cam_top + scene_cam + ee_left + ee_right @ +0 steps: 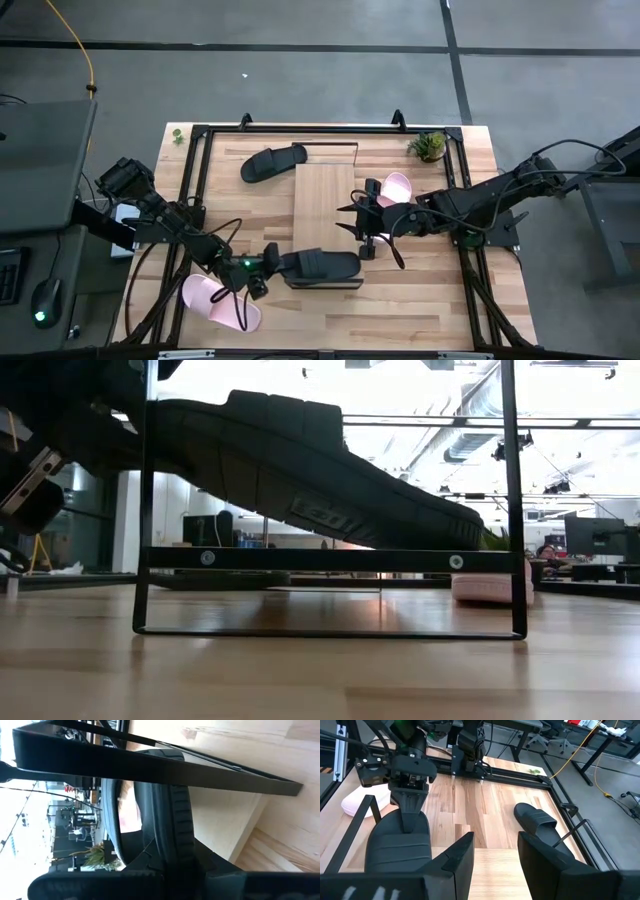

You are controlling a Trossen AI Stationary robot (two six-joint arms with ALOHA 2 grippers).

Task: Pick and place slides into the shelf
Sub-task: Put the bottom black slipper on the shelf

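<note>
Grey concrete floor surrounds the plank surface [420, 300], which is ringed by a black frame, with a small potted plant [430, 146] near its far right corner. At the middle of the surface lies the shelf [322, 205], a light-wood board with a thin black wire frame [330, 560] at its near end. The left end effector [272, 262] is clamped on the toe end of a black slide [322, 265], holding it across the near end of the shelf at the wire frame; from the low view the slide's sole is tilted, its heel end coming down to the frame's crossbar and the held end raised. The right end effector [357, 222] hovers over the right side of the shelf board with its fingers [460, 857] apart and nothing between them. A second black slide [273, 162] lies on the surface just beyond the shelf's far left corner. One pink slide [396, 187] lies just right of the shelf, partly under the right arm, and the other pink slide [218, 301] lies near the front left of the surface, beside the left arm.
</note>
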